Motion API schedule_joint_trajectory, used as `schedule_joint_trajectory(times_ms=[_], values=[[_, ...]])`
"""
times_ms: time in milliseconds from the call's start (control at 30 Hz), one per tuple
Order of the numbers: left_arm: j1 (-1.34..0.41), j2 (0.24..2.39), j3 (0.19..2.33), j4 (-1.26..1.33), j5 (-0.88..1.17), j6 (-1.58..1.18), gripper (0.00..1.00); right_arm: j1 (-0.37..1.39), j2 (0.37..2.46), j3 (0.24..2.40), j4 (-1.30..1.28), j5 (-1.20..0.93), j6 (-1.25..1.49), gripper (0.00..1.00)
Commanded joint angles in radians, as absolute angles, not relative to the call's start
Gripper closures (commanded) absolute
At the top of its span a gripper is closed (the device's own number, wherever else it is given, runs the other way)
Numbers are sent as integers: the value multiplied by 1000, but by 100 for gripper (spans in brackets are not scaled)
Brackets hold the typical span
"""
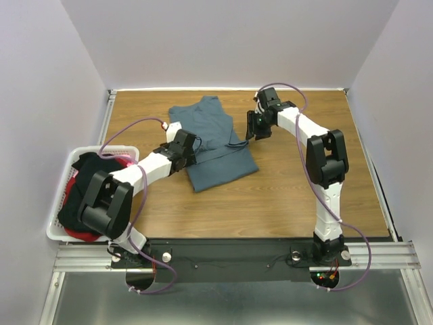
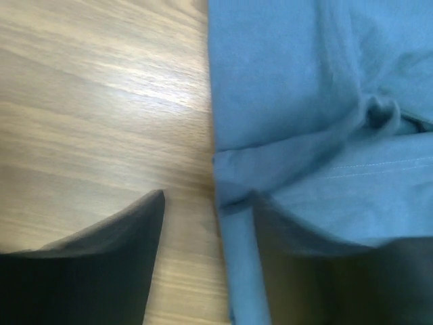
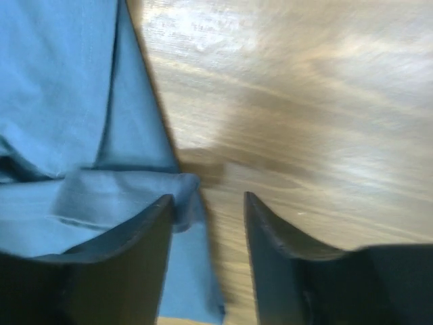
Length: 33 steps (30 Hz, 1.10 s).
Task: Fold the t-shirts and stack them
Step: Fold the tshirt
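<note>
The slate blue-grey t-shirt (image 1: 216,145) lies partly folded at the middle of the wooden table. My left gripper (image 1: 191,153) is open, low over the shirt's left edge; in the left wrist view (image 2: 210,203) one finger is over bare wood and the other over the blue cloth (image 2: 325,101). My right gripper (image 1: 254,128) is open at the shirt's right edge; in the right wrist view (image 3: 206,210) the left finger sits over a folded blue corner (image 3: 101,183), the right over wood. Black (image 1: 84,183) and red-pink (image 1: 81,233) shirts lie piled in the basket.
A white plastic lattice basket (image 1: 57,230) sits at the table's left edge, beside the left arm. Grey walls enclose the table on three sides. Bare wood (image 1: 284,196) lies right of and in front of the blue shirt.
</note>
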State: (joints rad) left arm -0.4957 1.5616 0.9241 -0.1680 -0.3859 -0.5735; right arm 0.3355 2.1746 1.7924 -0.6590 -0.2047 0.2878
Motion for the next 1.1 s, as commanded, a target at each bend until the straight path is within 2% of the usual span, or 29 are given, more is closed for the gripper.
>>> schedule_joint_trajectory(times_ms=[0,33,100,267,400,667,1067], values=[[-489,1396,923,-187,-462,-525,19,374,2054,1775,-600,-135,138,39],[-489,1375,920,-193,-463,-509,14,383,2025,1763,-598,-114,105,38],[-497,1313,899,-196,-451,-491,12,408,2003,1715,-584,-104,51,27],[-518,1214,806,-199,-422,-501,10,457,1988,1643,-557,-69,-55,19],[-525,1172,735,-199,-396,-526,10,462,2003,1605,-531,-49,-89,18],[-531,1187,724,-193,-394,-511,10,474,2097,1637,-500,-17,-95,18],[-534,1312,778,-167,-417,-462,10,483,2267,1976,-494,55,-25,18]])
